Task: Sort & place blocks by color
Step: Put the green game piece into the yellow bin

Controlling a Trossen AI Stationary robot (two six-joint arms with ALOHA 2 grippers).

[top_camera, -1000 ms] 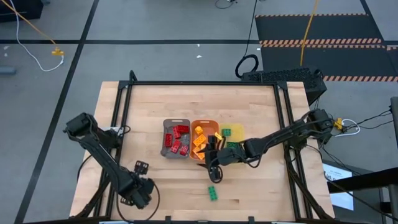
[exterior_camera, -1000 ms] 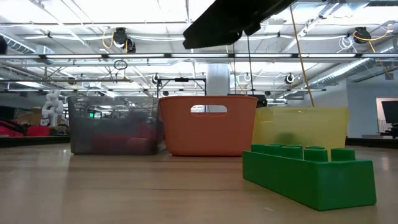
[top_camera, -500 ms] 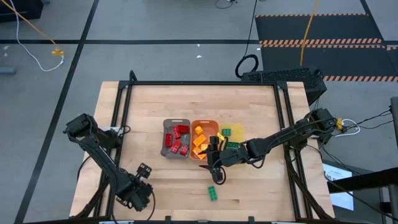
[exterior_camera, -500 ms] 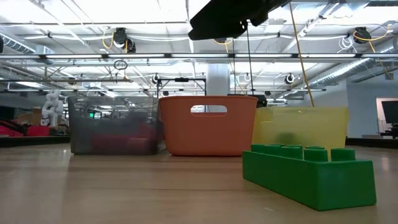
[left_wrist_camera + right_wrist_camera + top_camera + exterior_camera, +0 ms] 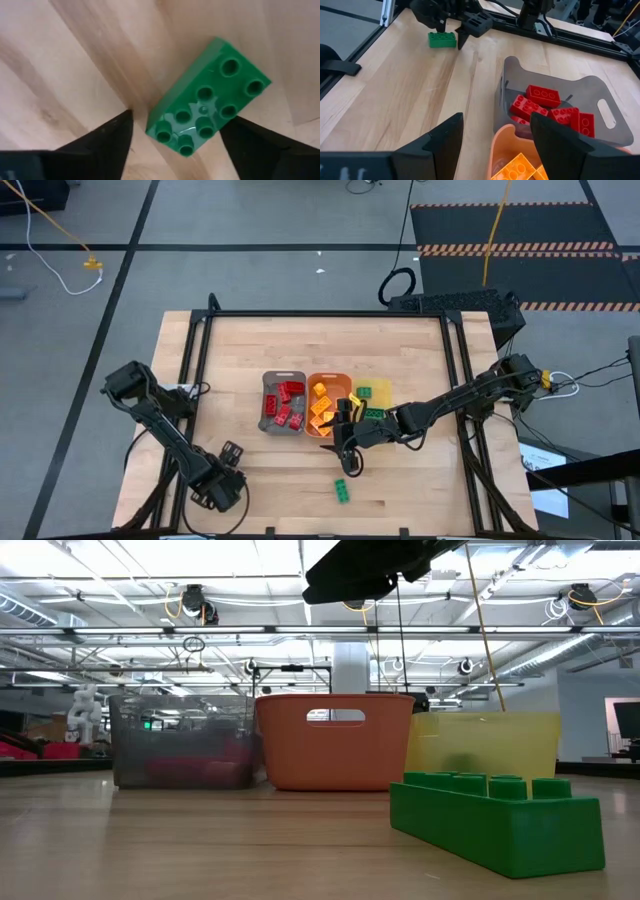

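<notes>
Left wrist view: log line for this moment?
left fingers: open, astride green block on table | right fingers: open, empty, by orange tray

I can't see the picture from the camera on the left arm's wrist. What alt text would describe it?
A green studded brick lies flat on the pale wooden table, studs up, seen from directly above. The left arm's two dark fingers stand open on either side of it, not touching it.
</notes>
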